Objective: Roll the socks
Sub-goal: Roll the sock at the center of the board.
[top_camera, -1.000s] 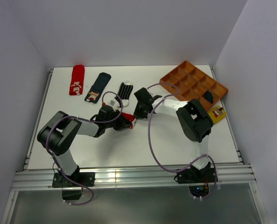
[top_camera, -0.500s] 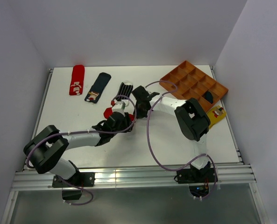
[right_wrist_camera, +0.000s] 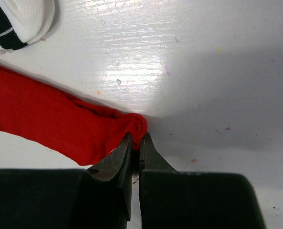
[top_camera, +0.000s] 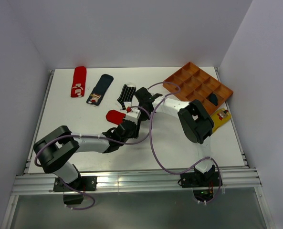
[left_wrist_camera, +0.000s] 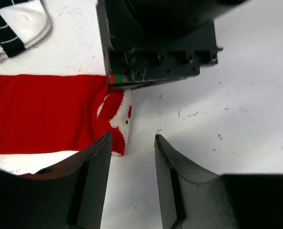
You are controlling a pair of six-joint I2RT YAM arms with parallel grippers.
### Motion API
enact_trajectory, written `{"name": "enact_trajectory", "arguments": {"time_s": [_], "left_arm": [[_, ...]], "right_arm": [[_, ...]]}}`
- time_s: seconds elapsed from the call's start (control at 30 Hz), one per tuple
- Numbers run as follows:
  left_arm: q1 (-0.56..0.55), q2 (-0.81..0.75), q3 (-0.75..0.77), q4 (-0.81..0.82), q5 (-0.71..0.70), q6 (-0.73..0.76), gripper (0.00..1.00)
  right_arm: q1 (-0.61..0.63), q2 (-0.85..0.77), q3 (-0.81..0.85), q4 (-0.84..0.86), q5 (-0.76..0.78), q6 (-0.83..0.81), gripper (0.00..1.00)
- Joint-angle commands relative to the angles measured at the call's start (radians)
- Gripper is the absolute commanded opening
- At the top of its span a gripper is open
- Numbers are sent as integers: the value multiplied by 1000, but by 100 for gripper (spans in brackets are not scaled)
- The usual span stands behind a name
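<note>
The white table (top_camera: 189,143) is carrying both arms and all the socks. The left arm (top_camera: 84,142) is reaching in low from the near left, and the right arm (top_camera: 196,121) is bending back toward the middle, so the two wrists are meeting near the table's centre. An orange tray (top_camera: 193,80) with many compartments is sitting at the far right. A dark sock (top_camera: 213,98) is lying in a compartment at its right end, and a mustard sock (top_camera: 221,116) is lying on the table just beside that end.

Along the far left, a second red sock (top_camera: 78,81), a navy sock with a patch (top_camera: 99,89) and a striped sock (top_camera: 127,94) are lying flat in a row.

The red sock (top_camera: 116,116) is lying stretched out just in front of the striped one, its white-marked end pointing toward the grippers.

The right gripper (right_wrist_camera: 135,143) is pinching that end, its jaws pressing together on a fold of red fabric.

The left gripper (left_wrist_camera: 131,157) is hovering just beside it with jaws standing apart. Only bare table is showing between its fingers (left_wrist_camera: 96,162), and the sock's white end is lying below and just beyond the left one.
</note>
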Motion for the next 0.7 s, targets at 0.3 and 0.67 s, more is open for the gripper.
{"name": "enact_trajectory", "arguments": {"time_s": [0.3,0.67], "left_arm": [[-11,118,96,-50,-134,16,46],[-13,214,188,-205,-137,-11,45]], "right_arm": [[5,35,8,-32,15,-15,0],[3,39,21,-41,15,-21,0]]}}
